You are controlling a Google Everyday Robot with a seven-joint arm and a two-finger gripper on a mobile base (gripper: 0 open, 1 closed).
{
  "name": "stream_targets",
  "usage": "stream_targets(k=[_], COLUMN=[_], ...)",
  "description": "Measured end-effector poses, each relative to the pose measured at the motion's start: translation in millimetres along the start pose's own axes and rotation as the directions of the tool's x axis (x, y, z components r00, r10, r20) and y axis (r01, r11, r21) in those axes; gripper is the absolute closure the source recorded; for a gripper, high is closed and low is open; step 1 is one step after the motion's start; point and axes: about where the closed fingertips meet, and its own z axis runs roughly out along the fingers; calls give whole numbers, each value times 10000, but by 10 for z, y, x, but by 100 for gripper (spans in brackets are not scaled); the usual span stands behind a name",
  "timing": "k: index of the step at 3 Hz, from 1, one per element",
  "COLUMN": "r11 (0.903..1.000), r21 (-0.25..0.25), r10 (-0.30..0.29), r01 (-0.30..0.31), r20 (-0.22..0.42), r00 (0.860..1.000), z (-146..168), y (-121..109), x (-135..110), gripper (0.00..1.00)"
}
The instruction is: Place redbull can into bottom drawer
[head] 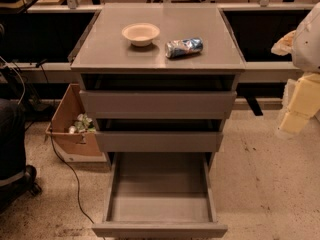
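The redbull can (pixel 184 47), blue and silver and slightly dented, lies on its side on the grey cabinet top (pixel 110 49), right of centre. The bottom drawer (pixel 159 191) is pulled fully out toward me, and its deep grey tray is empty. My gripper (pixel 294 118) hangs at the right edge of the view. It is well to the right of the cabinet, higher than the cabinet top, and holds nothing that shows. It is far from the can.
A round cream bowl (pixel 141 34) stands left of the can on the cabinet top. The two upper drawers (pixel 157 104) stick out a little. A cardboard box (pixel 70 129) with rubbish stands on the floor to the left, with a black cable (pixel 65 164) beside it. A dark object (pixel 12 149) is at the far left.
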Motion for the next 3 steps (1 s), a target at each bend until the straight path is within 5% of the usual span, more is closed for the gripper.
stream_targets(k=[2, 3], r11=[9999, 9945], r21=[-163, -1019], r10=[9, -140], r01=[-5, 248], r20=[218, 1053], r00=[9998, 9943], z=[31, 488], y=[-17, -78], x=[-24, -233], gripper=[0, 0])
